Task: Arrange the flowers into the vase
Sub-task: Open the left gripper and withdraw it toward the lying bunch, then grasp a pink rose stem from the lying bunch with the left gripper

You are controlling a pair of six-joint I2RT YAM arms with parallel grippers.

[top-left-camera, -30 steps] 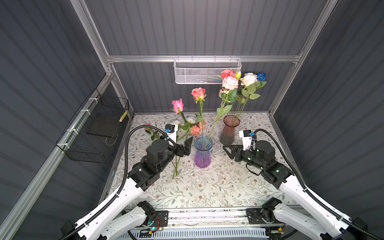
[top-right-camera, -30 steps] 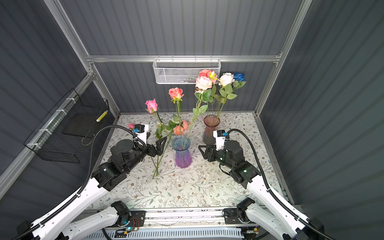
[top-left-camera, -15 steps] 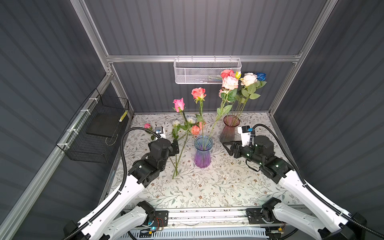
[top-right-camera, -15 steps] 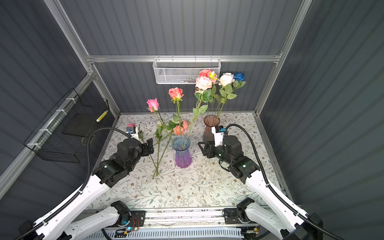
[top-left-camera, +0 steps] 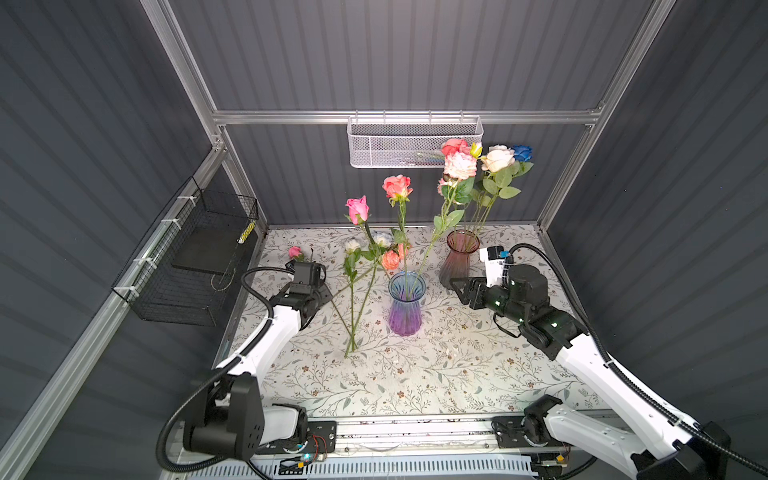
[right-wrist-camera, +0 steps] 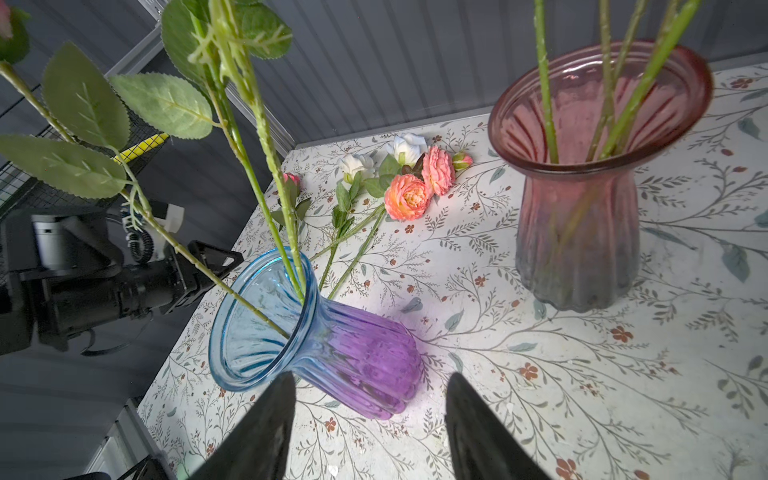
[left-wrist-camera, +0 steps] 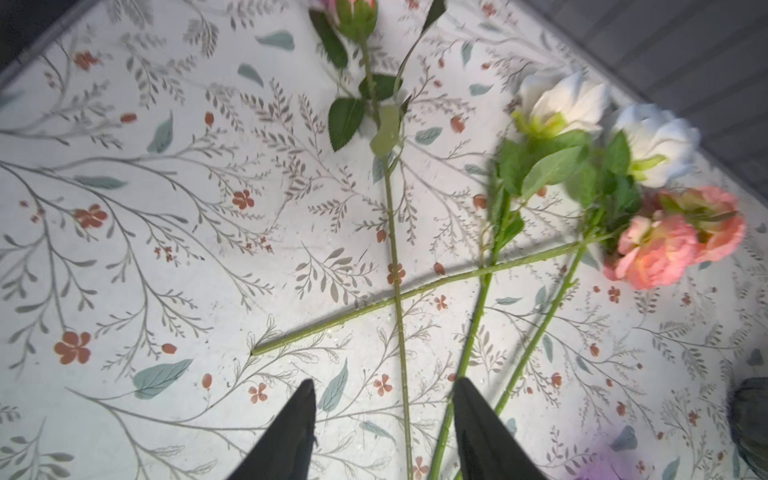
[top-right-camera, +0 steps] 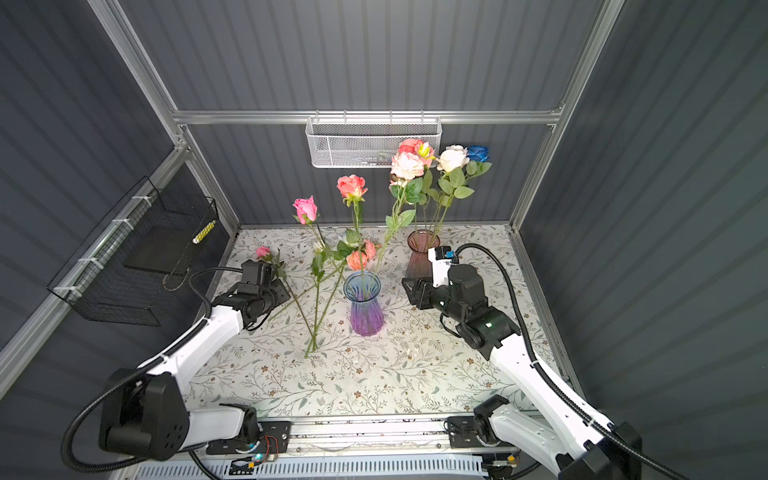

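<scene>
Left claw (left-wrist-camera: 384, 382) low, jaws parted midway: pink rose (left-wrist-camera: 392, 232) stem runs straight between my fingers (left-wrist-camera: 291, 436), untouched. White roses (left-wrist-camera: 561, 104) lie further ahead. Right claw (right-wrist-camera: 370, 376) gapes empty, blue vase (right-wrist-camera: 357, 349) just ahead of it.

2 vases: blue-purple vase (top-left-camera: 405, 309) w/ 3 roses (top-left-camera: 397, 187), pink vase (top-left-camera: 457, 259) (stem count unclear); 5 rose heads (top-left-camera: 390, 260) on table (top-left-camera: 436, 374).

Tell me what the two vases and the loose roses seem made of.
Blue-purple vase: likely tinted glass, glossy and ribbed, see-through at the neck. Pink vase: probably the same see-through ribbed glass. Loose roses: likely artificial, with matte cloth-like petals and leaves on uniform, plastic-looking stems, though that is not certain.
</scene>
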